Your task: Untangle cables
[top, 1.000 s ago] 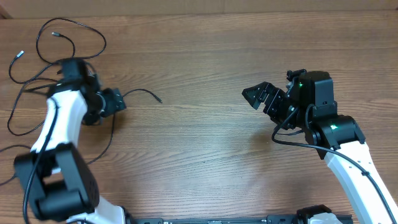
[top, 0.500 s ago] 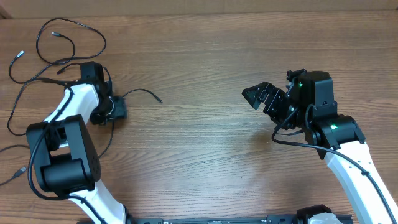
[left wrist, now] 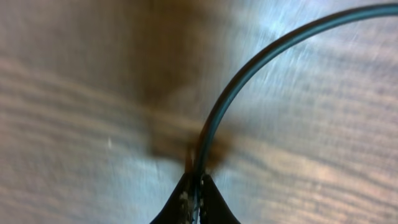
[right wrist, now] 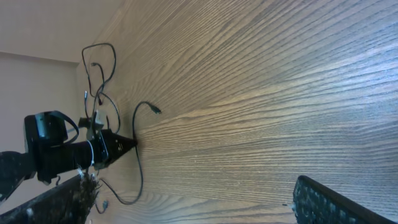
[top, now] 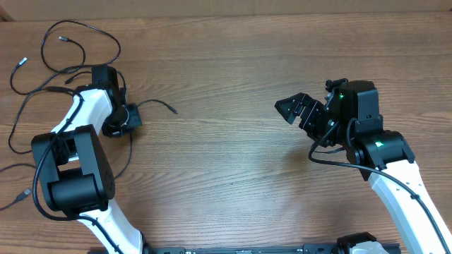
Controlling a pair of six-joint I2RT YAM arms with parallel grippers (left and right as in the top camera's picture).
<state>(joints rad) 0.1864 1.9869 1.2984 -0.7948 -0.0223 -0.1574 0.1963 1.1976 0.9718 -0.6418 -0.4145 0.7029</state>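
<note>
Cables (top: 92,27) lying in loose loops near far-left corner of table (top: 233,63). Left gripper (left wrist: 194,194) pinching one cable strand (left wrist: 231,92) between closed fingertips. Both wrist views showing that pinch. Bare table stretching wide across middle. Right gripper (top: 296,113) hanging right of centre, fingers spread wide, holding nothing.

Wooden table (top: 233,162) carries thin black cables (top: 92,27), apparently tangled, far-left corner.
</note>
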